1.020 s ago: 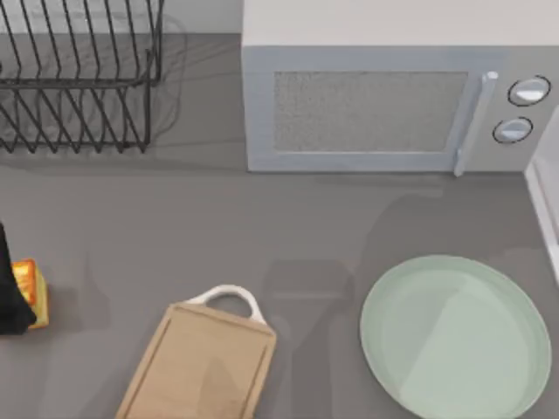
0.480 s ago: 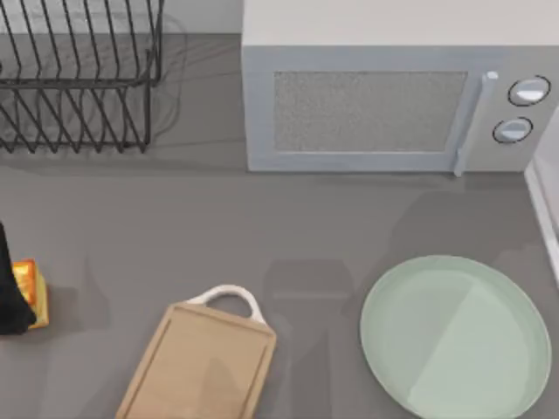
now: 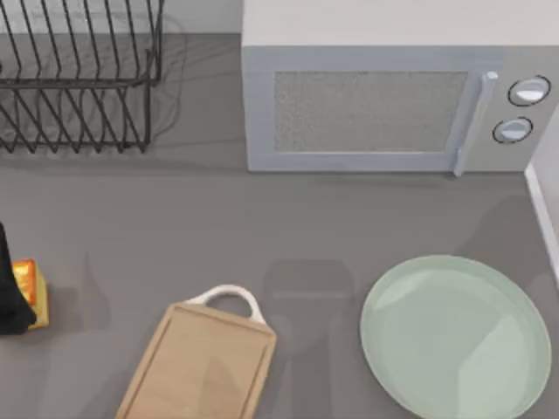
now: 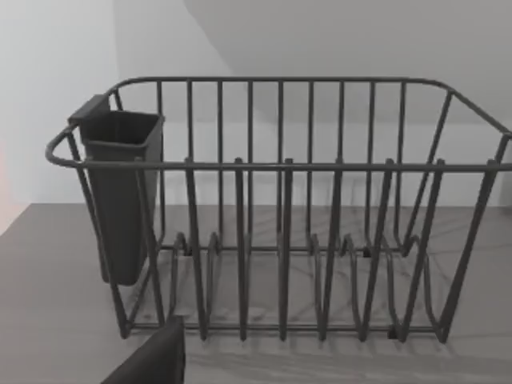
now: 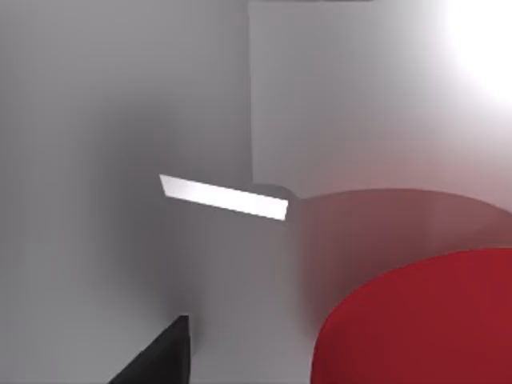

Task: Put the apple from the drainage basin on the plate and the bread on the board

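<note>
- Two arms are at work here, and both are largely cut off: in the top view the left tool [image 3: 10, 288] is a dark shape at the left edge of the surface [image 3: 218, 227], touching the bread [image 3: 31, 291].
- The bread lies at the surface's left edge, partly hidden by that dark shape; I cannot tell whether the left tool's fingers are apart or clamped on it.
- The board [image 3: 203, 367] lies at the near edge, left of centre, its white loop handle pointing toward the far edge; its near end is cut off by the frame. It is bare.
- The plate [image 3: 454, 336] sits in the near right corner, its near rim just cropped, with a soft shadow across it.
- The apple [image 5: 424, 320] fills a large part of the right wrist view, very close and cropped, with one dark fingertip [image 5: 156, 356] of the right tool beside it; I cannot tell whether that tool is clamped on it.
- A dish rack [image 3: 74, 78] stands at the far left corner; the left wrist view shows its bars and a dark cup holder [image 4: 120, 192] on one end.
- A microwave [image 3: 384, 105] stands along the far edge, door shut.
</note>
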